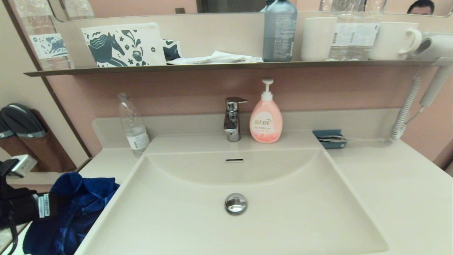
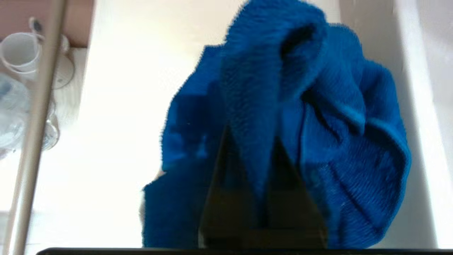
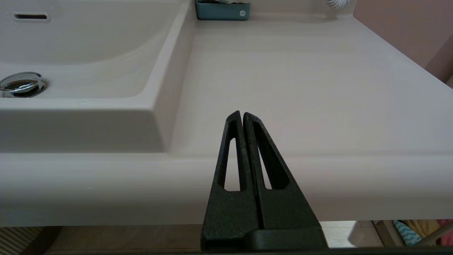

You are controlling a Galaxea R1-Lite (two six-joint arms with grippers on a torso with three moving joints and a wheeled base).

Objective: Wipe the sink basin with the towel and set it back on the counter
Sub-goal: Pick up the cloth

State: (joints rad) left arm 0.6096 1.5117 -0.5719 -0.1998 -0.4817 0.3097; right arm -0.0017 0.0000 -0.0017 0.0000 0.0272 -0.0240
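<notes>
Our left pincer (image 2: 253, 141) is pinched shut on a fold of the towel (image 1: 76, 209), which bunches up over the counter (image 1: 106, 164). The sink basin (image 1: 198, 216) lies just to the right of it. We should keep a tight pinch and lift the cloth up. Our right pincer (image 3: 242, 114) waits shut and empty by the counter's front edge.

Towel (image 2: 318, 117) reads fuzzy, looped terry cloth; basin (image 1: 290, 212) smooth with a soft sheen; drain plug (image 1: 236, 203) mirror-bright chrome; right gripper (image 3: 242, 115) matt, grainy black.
</notes>
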